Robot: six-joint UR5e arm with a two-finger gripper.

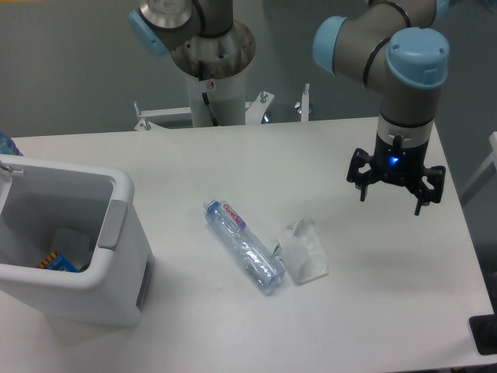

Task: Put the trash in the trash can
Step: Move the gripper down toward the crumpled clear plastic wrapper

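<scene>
**Gripper hovering open near right edge; both trash items lying on the desk, bin waiting at left**

The gripper [394, 192] is hanging above the desk [373, 311] toward its right edge, roughly midway between the far and near edges, pointing down at a slight tilt. Its fingers are standing apart and holding nothing. Judging from this, no pick is under way yet; the wide-open, slightly tilted pose is looking like readiness for a top-down grasp.

The water bottle [243, 245] is lying on its side near the middle of the desk, clear of the gripper. Its long axis is running diagonally: the pale blue cap end is pointing toward the far-left corner, the base toward the near-right corner. The red-and-purple label is sitting on the cap-side half. A grasp across the body would probably call for the fingers turning square to that diagonal.

The plastic wrapper [303, 250] is lying crumpled just beside the bottle's base end, on its right; I cannot tell whether the two are touching. It is looking light and floppy, so likely harder to pinch cleanly.

The trash can [116, 264] is standing upright at the near-left corner, mouth up, already holding some small coloured items at the bottom, too small to identify. It is well apart from both trash items, so a carry across the desk is remaining
</scene>
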